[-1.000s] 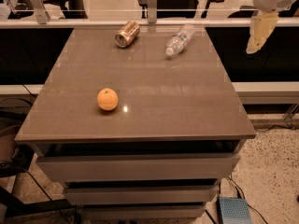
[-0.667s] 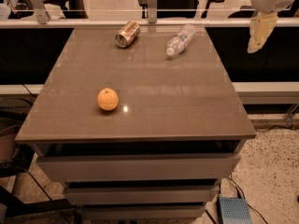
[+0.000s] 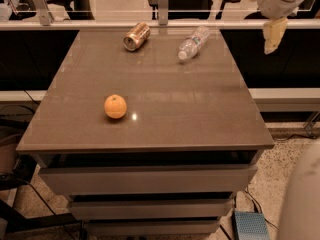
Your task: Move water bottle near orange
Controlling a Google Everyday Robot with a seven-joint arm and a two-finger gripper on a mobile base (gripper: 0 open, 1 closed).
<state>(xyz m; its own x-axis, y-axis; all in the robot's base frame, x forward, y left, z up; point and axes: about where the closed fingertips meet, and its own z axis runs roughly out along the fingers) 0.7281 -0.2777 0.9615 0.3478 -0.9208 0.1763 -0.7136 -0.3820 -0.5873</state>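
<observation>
Gripper (image 3: 274,34) pos. 2 o'clock, off desk (image 3: 200,124); grip open and empty; take water bottle (image 3: 193,43), 1 o'clock, across mid-body, else it may roll; orange (image 3: 115,106) at 8 o'clock.

The water bottle (image 3: 194,42), clear ribbed plastic, lies on its side, slanted, just right of centre in the upper part of the frame. The orange (image 3: 115,106), small and round, sits left of centre, well apart from it. The gripper (image 3: 273,36) hangs at the upper right.
</observation>
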